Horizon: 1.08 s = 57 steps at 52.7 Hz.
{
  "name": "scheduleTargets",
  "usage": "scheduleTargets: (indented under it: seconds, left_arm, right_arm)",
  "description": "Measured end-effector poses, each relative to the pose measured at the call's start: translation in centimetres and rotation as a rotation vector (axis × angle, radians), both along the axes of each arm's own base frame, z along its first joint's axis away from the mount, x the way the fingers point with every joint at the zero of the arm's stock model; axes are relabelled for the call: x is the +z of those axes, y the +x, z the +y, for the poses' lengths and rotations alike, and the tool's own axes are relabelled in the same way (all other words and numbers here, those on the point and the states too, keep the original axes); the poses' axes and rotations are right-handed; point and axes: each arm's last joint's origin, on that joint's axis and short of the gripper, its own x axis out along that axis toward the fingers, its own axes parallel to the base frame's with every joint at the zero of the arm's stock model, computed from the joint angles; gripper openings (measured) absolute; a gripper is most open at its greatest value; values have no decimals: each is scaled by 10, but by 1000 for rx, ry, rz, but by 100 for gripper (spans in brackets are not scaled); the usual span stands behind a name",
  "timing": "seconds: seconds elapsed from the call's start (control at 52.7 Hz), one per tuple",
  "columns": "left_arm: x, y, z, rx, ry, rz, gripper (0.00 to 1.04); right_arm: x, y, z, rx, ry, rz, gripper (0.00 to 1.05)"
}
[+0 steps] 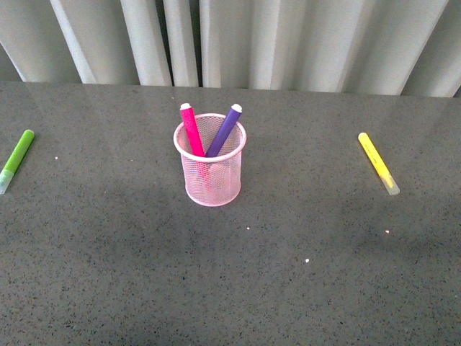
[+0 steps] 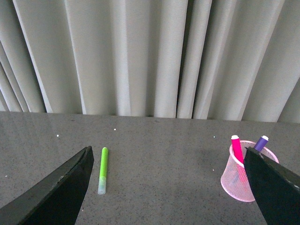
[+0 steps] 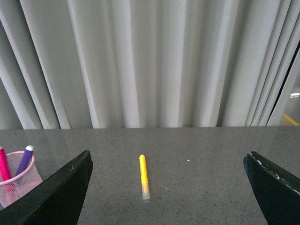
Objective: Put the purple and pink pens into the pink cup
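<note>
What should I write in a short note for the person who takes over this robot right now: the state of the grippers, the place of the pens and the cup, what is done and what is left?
Left gripper: open, holding nothing, away from the cup.
Right gripper: open, holding nothing.
Light pink wire-mesh cup: upright near the middle of the dark grey table.
Magenta pink marker pen and dark purple marker pen: both standing in the cup, leaning apart, white ends sticking out above the rim.
Lime-green marker lies far left, yellow marker on the right; both stay on the table.
Done: both pens inserted. Left: nothing appears to remain.
</note>
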Motion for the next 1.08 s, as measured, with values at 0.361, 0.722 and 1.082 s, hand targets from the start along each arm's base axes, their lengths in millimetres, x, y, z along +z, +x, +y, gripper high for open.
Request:
scheduleTargets:
  seconds: [0.361,0.722,1.082]
  left_arm:
    - [0,0,0,0,0,0,98]
    - [0,0,0,0,0,0,98]
    - [0,0,0,0,0,0,98]
  right_arm:
    - [0,0,0,0,0,0,98]
    - [0,0,0,0,0,0,98]
    - [0,0,0,0,0,0,98]
